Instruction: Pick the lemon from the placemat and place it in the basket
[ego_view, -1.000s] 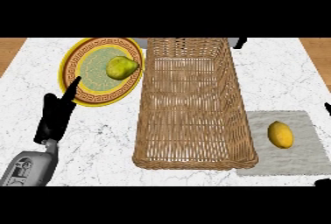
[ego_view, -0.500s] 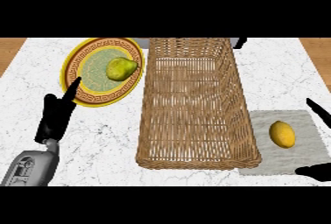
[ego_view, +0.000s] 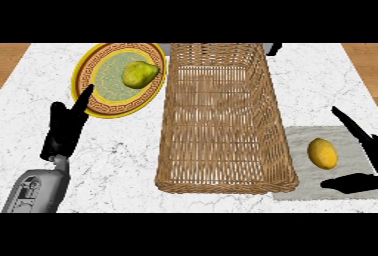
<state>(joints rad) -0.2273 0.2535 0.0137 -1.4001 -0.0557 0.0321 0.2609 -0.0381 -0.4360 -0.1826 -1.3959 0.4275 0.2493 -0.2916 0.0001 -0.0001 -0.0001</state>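
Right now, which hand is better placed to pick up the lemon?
Right. The right hand is open beside the lemon on the placemat; the left hand sits across the basket, by the plate.

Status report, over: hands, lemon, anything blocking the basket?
Left hand open, resting by plate. Right hand open beside lemon, no contact. Lemon on placemat. Nothing between it and basket.

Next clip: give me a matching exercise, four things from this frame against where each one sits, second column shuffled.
1 lemon
2 pear
3 wicker basket
4 left hand

A on the patterned plate
B on the grey placemat
C over the counter, at its left side
D mid-counter, between plate and placemat

Pairs: 1-B, 2-A, 3-D, 4-C
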